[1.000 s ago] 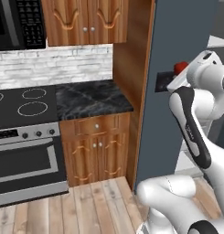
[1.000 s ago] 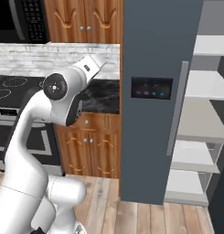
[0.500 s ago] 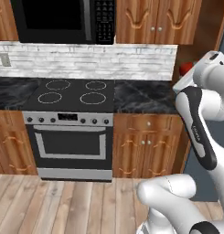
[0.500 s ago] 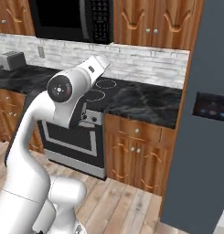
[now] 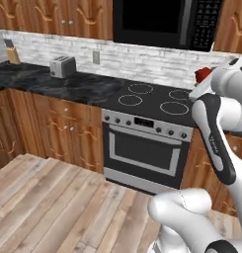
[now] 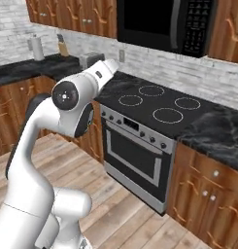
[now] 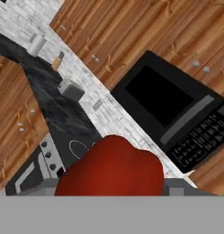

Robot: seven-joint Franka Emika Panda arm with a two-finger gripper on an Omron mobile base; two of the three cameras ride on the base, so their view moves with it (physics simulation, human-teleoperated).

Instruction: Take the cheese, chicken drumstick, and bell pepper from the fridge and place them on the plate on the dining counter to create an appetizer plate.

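A silver toaster [image 5: 62, 65] is sitting at ten o'clock on the black marble counter [image 5: 68, 85]; at two o'clock, above the black glass stovetop [image 5: 152, 101], the pincer [image 7: 114, 183] is gripping the glossy red bell pepper [image 7: 114, 170].

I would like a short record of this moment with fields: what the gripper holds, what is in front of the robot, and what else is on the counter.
held item: bell pepper, red, between the jaws of the gripper
in front: stove with four burners, oven below
above stove: black microwave
on counter: toaster
floor: wooden planks
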